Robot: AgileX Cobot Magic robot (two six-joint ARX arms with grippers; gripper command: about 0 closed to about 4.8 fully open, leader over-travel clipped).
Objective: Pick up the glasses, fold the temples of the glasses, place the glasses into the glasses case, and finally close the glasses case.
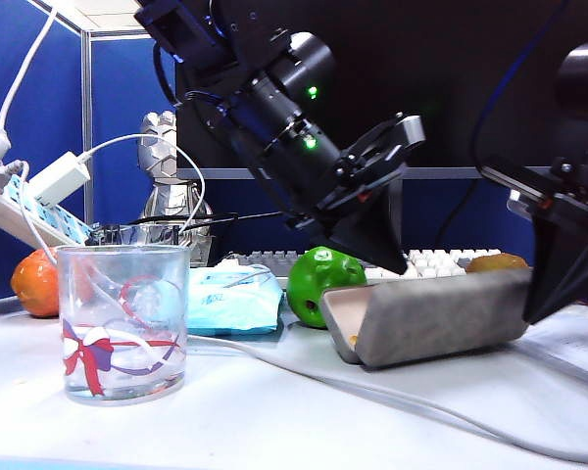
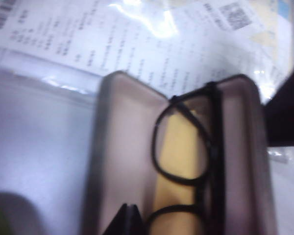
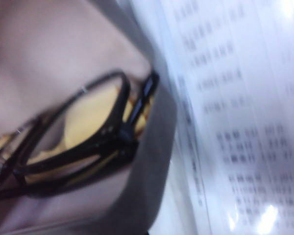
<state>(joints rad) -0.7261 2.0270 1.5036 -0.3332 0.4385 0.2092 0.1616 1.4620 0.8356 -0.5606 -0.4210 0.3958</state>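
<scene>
We see the glasses [image 2: 186, 161] lying folded inside the glasses case [image 1: 433, 315], on a yellow cloth [image 2: 179, 147] over its beige lining. The case sits half open on the table [image 1: 274, 411], just right of the green apple [image 1: 318, 279]. Our left hand [image 1: 392, 257] hangs with its fingers pressed together, tip at the case's raised lid, holding nothing. Our right hand [image 1: 554, 289] stands at the case's far end from the apple, also pressed together and empty. Printed papers [image 2: 137, 49] lie beside the case.
</scene>
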